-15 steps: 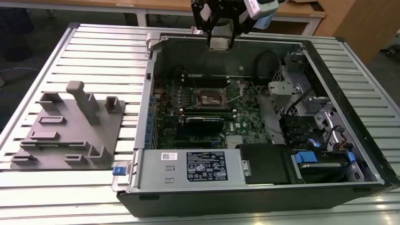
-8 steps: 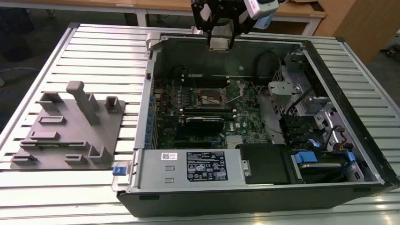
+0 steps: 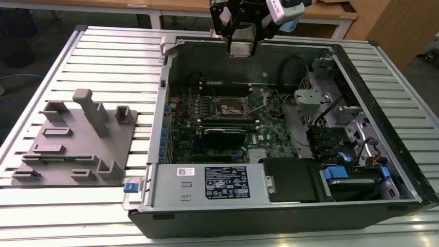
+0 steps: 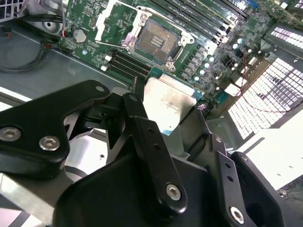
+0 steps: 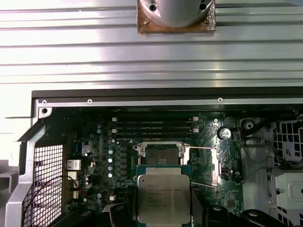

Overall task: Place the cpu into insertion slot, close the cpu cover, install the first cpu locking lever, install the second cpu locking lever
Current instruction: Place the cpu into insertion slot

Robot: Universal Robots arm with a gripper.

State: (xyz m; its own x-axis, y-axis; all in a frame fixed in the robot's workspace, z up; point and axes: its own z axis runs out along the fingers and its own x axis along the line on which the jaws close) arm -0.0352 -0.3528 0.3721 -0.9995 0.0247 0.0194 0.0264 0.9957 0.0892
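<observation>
My gripper (image 3: 240, 47) hangs high over the back of the open computer case, shut on the cpu (image 3: 240, 49). Both wrist views show the silver-grey cpu (image 4: 168, 101) (image 5: 163, 196) clamped flat between the black fingers (image 4: 142, 123). The insertion slot (image 3: 232, 107) lies well below on the green board, uncovered, its dark middle showing (image 4: 156, 40) (image 5: 161, 153). In the second wrist view the cpu cover (image 4: 105, 23) stands swung open beside the slot. The cpu is apart from the slot.
The case walls (image 3: 168, 67) ring the board. Black memory slots (image 5: 154, 125) run beside the socket. A power supply (image 3: 219, 182) and a drive cage with blue tabs (image 3: 343, 170) fill the near side. A grey fixture plate (image 3: 75, 139) rests on the slatted table at the exterior view's left.
</observation>
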